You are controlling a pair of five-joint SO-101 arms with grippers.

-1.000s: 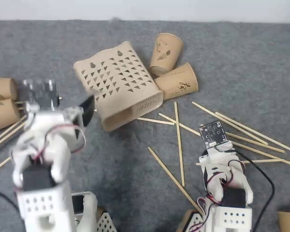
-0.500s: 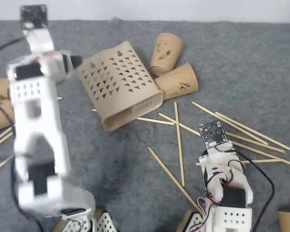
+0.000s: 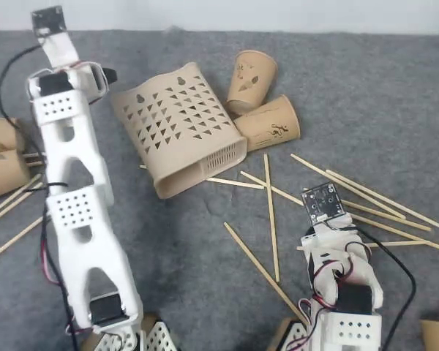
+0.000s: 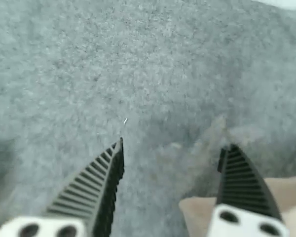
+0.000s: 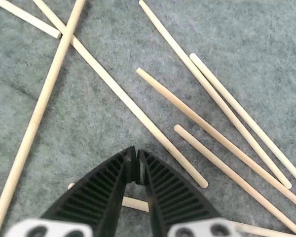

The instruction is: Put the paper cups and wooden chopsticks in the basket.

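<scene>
Lying on its side in the high view, the basket (image 3: 179, 128) has the left arm beside its far corner; in the left wrist view the left gripper (image 4: 175, 144) gapes wide, empty, with the basket edge near one finger; in the right wrist view the right gripper (image 5: 136, 153) is closed, empty, and wooden chopsticks (image 5: 158, 133) slant just beyond its tips.

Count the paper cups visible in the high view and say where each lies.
4. Two cups are right of the basket; two more at the left edge. A tan shape at the bottom-right corner could be another.

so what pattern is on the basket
The basket is beige, with rows of small triangular cut-outs; clearest in the high view.
</scene>
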